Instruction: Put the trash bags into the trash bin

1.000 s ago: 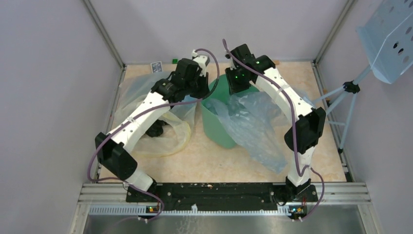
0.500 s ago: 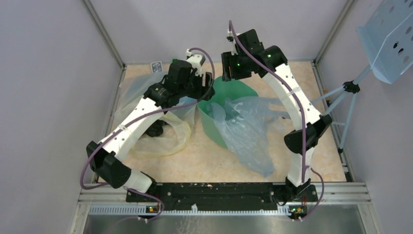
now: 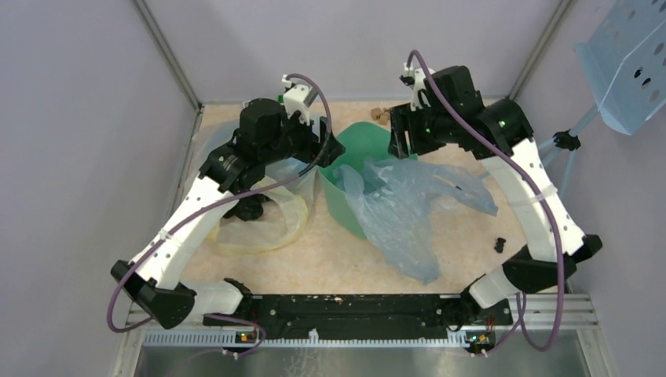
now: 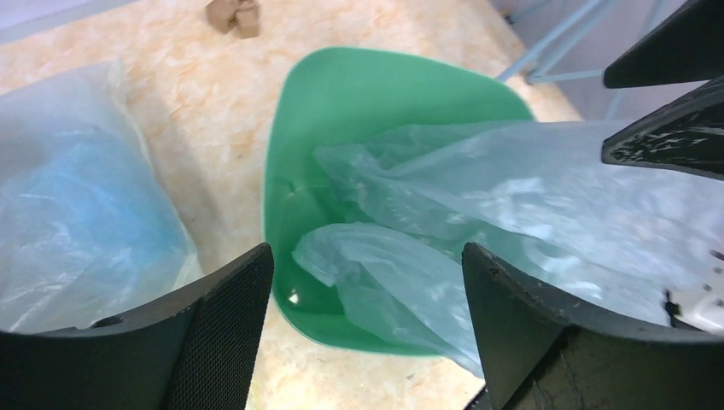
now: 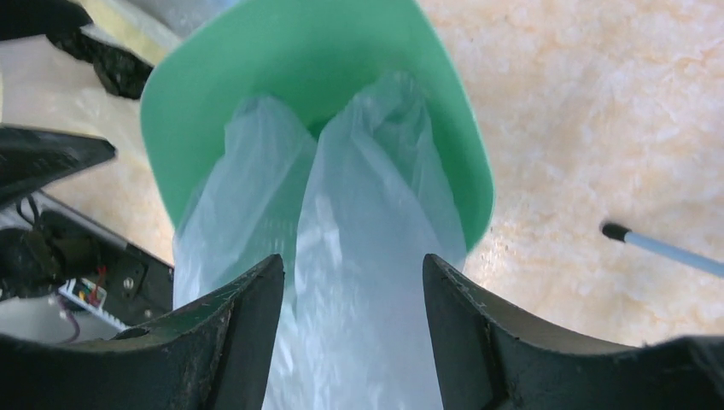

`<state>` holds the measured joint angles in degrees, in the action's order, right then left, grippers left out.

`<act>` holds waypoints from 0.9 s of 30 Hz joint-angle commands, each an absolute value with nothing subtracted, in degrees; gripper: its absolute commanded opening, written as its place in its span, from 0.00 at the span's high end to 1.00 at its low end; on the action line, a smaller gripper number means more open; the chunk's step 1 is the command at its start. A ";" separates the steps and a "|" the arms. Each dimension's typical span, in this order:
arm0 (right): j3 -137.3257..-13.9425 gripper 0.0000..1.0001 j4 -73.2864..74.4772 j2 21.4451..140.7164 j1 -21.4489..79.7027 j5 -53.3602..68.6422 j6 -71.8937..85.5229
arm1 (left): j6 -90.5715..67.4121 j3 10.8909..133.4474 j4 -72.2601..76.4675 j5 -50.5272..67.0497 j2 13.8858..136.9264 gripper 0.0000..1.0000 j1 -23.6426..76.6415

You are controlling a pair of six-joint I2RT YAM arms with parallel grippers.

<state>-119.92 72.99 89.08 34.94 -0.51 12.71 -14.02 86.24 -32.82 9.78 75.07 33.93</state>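
Observation:
The mint-green trash bin (image 3: 345, 157) stands mid-table. One light-blue trash bag (image 3: 404, 208) has one end down inside the bin and spills over the right rim onto the table. My left gripper (image 3: 328, 148) hovers open just left of the bin. In the left wrist view the left gripper (image 4: 367, 256) has nothing between its fingers, with the bin (image 4: 286, 162) and bag (image 4: 512, 188) below. My right gripper (image 3: 402, 141) hangs open above the bin's far right rim. In the right wrist view the right gripper (image 5: 352, 260) looks down on the bag (image 5: 367, 188) and bin (image 5: 282, 60).
A bigger clear, yellow-tinted bag (image 3: 263, 224) lies left of the bin with bluish plastic (image 4: 77, 213) inside. Small brown blocks (image 3: 381, 115) sit behind the bin. A small black piece (image 3: 499, 244) lies at the right. A tripod (image 3: 561, 141) with a perforated panel (image 3: 628, 63) stands inside the right wall.
Both grippers have opened and lifted away from the bin. The right one has swung right and let go of the bag, which now lies draped over the rim.

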 commanded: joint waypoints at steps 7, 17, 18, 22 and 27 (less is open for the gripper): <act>-110.06 0.42 75.55 80.04 37.27 -1.70 11.45 | -18.67 78.41 -31.20 26.11 64.21 0.14 33.94; -105.38 0.78 74.12 80.57 38.01 -6.79 10.33 | -30.23 59.22 -21.87 35.22 52.16 0.14 34.03; -105.58 0.90 73.66 80.67 38.05 -5.12 10.48 | -32.01 57.28 -19.50 36.51 51.31 0.14 34.11; -107.88 1.00 70.41 81.56 37.97 -1.59 12.05 | -35.29 52.05 -14.76 35.37 47.89 0.16 34.41; -114.77 1.00 67.77 86.72 38.03 -3.61 14.84 | -37.37 49.79 -12.17 34.80 45.83 0.17 34.50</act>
